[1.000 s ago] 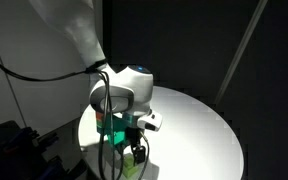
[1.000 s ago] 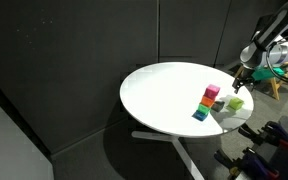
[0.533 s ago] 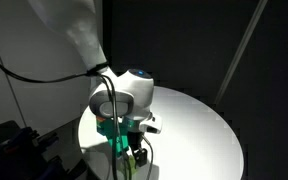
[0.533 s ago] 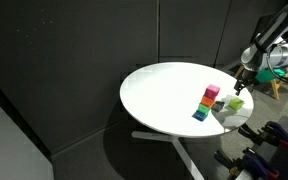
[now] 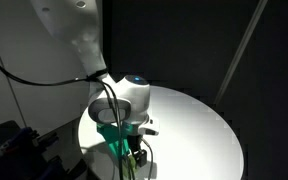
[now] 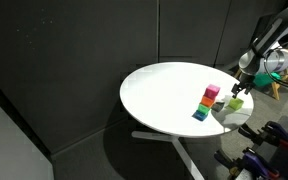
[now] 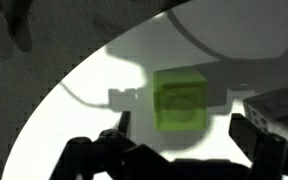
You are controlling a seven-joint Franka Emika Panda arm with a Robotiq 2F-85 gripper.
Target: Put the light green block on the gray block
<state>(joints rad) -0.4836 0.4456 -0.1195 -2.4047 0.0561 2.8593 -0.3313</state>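
Hovering open-jawed over the light green block, with the grasp not yet made.
One gripper [image 7: 182,130] has its jaws spread and empty above the single light green block [image 7: 181,100], which lies on the round white table [image 6: 154,95] just beside one stack of coloured blocks [image 6: 207,102], seemingly four. Grasping, lifting and placing all remain, and a gray block can be made out between the stack and the light green block.

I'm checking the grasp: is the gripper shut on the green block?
No, in the wrist view the gripper is open, with bare table showing between each finger and the green block.
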